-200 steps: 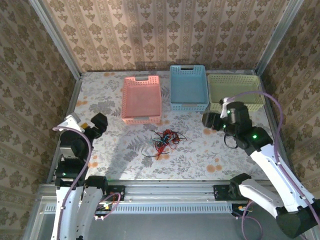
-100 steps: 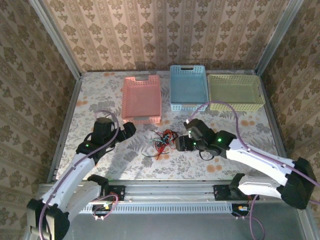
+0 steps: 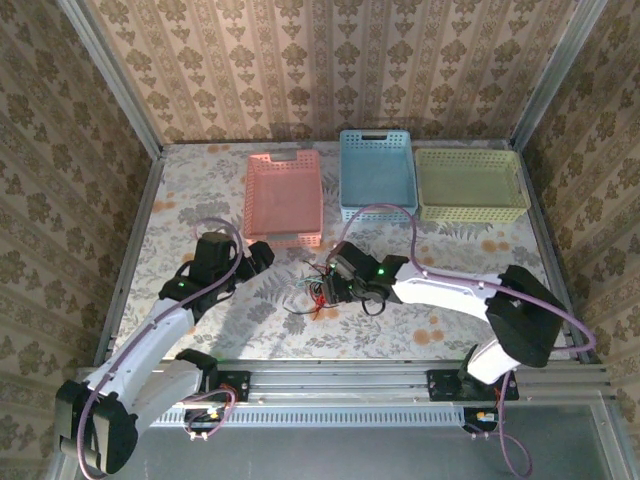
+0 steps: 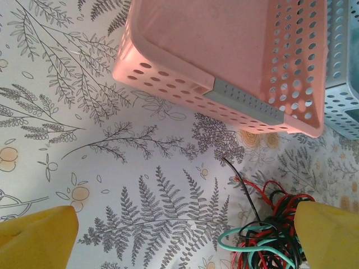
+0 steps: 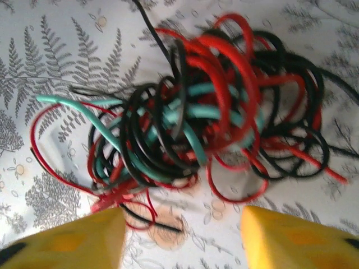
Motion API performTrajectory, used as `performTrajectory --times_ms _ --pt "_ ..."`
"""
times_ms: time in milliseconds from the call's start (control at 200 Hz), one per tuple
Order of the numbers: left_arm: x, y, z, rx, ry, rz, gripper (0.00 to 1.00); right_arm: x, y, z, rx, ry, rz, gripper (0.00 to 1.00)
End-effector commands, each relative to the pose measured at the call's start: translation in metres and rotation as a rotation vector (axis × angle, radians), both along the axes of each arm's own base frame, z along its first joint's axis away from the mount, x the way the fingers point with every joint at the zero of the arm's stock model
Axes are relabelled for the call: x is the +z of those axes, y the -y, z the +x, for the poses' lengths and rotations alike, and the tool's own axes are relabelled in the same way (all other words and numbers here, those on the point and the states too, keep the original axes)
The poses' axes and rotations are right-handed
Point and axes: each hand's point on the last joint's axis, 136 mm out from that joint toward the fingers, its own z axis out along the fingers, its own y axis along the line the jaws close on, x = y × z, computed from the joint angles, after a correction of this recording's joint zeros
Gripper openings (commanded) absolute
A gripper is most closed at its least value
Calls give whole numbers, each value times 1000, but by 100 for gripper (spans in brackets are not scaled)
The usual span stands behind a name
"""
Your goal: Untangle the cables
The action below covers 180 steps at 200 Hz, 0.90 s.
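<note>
The cables [image 3: 318, 290] lie as one tangled clump of red, black and teal strands on the floral tabletop, just in front of the pink basket. My right gripper [image 3: 330, 288] hovers right at the clump's right side. In the right wrist view the cables [image 5: 196, 112] lie just ahead of the open gripper [image 5: 182, 241], whose yellow fingertips [image 5: 67, 241] hold nothing. My left gripper [image 3: 262, 254] is left of the clump and apart from it. It is open [image 4: 182, 241], with bare table between its fingers and the cables [image 4: 269, 235] beside its right fingertip.
Three baskets stand in a row at the back: pink [image 3: 284, 195], blue [image 3: 376, 172] and yellow-green [image 3: 470, 183]. The pink basket's [image 4: 224, 45] front corner is close ahead of the left gripper, with the blue one [image 4: 343, 84] beside it. Patterned walls enclose the table.
Both arms swung in from the table's sides toward the middle. The right gripper came from near the yellow-green basket to the clump; the left reached out from the left edge.
</note>
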Motion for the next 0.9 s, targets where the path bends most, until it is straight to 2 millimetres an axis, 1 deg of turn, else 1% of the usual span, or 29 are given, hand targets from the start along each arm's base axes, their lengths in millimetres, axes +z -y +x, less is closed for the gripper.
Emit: performTrajectory --times_ms 0,100,150,250,345,485,540,635,680,720,775,895 --pt "9 -5 6 0 37 55 100 12 -5 24 15 85 -36 47" --pt "14 -1 14 -14 45 63 100 11 -4 32 5 83 -40 41" --pt "16 3 18 -30 44 66 100 9 -4 34 4 82 -45 36" --pt "17 10 26 -59 29 76 100 3 -7 33 25 65 -53 29" --pt "16 15 29 -80 11 77 100 -2 -8 32 38 47 -63 28" --pt "7 19 31 -87 -6 62 100 -10 -6 34 36 47 -88 26" --pt "2 19 30 -86 -16 61 100 -12 -7 35 41 49 -92 20" --pt "0 19 29 -89 -21 65 100 -16 -6 37 41 48 -113 6" --pt "0 19 29 -91 -23 68 100 -14 -6 37 43 53 -114 0" --pt "-1 18 28 -92 -25 73 100 -11 -4 37 42 58 -112 0" --pt "0 18 28 -92 -22 74 100 -4 -4 36 42 74 -100 0" --pt "2 18 28 -93 -17 72 100 25 3 33 36 135 -68 0"
